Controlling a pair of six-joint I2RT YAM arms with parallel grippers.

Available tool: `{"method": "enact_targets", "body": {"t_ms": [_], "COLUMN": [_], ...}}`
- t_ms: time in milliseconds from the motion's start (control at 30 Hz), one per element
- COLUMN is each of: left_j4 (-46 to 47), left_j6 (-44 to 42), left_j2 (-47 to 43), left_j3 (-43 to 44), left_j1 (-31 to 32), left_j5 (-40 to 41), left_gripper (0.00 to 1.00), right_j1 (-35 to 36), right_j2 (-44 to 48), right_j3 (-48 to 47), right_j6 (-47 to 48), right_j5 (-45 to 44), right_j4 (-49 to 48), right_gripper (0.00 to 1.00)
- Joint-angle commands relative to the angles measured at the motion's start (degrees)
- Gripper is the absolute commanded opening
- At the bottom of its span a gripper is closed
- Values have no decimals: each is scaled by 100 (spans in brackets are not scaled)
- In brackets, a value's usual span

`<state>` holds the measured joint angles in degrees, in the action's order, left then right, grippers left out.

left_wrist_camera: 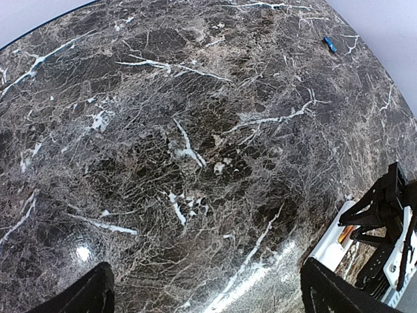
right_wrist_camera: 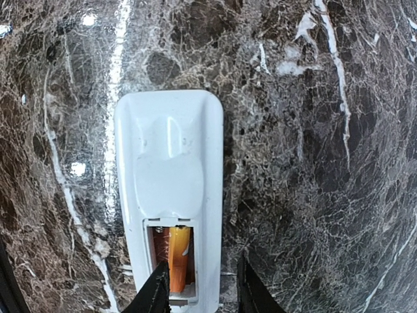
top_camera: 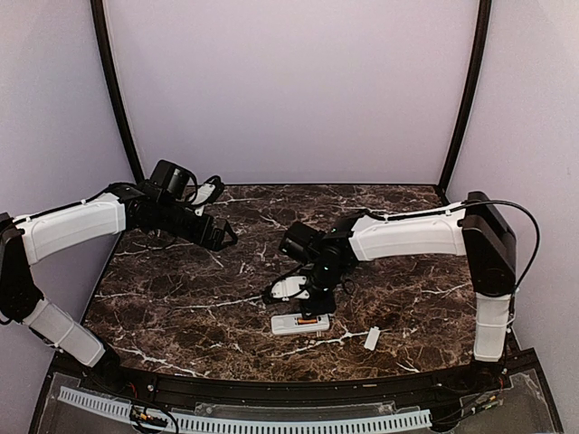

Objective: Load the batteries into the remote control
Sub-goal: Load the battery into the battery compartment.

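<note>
Remote control (top_camera: 300, 324) near table (top_camera: 181, 307) edge, battery (right_wrist_camera: 178, 251) inside

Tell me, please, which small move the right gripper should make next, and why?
Probably lower the right gripper to the battery in the remote's bay. It stands open, one orange battery already lies in the bay, and the place beside it looks empty.

Dark brown marble-patterned worktop (top_camera: 181, 307) with white veins is seen. Small flat white cover piece (top_camera: 372, 338) is laid on it, near right. Lilac walls (top_camera: 289, 81) and black poles (top_camera: 116, 90) are set behind. White slotted strip (top_camera: 271, 422) is run along the near edge.
</note>
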<state>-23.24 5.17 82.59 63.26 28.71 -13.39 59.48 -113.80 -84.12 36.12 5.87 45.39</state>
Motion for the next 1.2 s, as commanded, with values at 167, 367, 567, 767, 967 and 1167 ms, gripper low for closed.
{"method": "enact_targets", "body": {"t_ms": [167, 367, 567, 767, 967, 1167], "left_j4": [-92, -84, -89, -94, -100, -99], "left_j6": [-40, -38, -49, -52, -65, -63], "left_j2": [-129, -133, -146, -151, -151, -140], "left_j3": [-15, -12, -21, -16, -24, -23], "left_j1": [-41, -41, -41, -41, -41, -41], "left_j5": [-77, -78, -76, -46, -49, -58], "left_gripper": [99, 99, 99, 99, 99, 99], "right_j1": [-86, -81, -82, -85, -73, -79], "right_j2": [-270, -333, -330, -388, -334, -231], "right_j3": [-87, -70, -112, -183, -239, -404], "right_j6": [-26, -35, 23, 21, -12, -80], "right_j5": [222, 101, 55, 2, 11, 61], "right_j4": [181, 149, 138, 188, 239, 294], "right_gripper": [33, 31, 13, 14, 20, 23]}}
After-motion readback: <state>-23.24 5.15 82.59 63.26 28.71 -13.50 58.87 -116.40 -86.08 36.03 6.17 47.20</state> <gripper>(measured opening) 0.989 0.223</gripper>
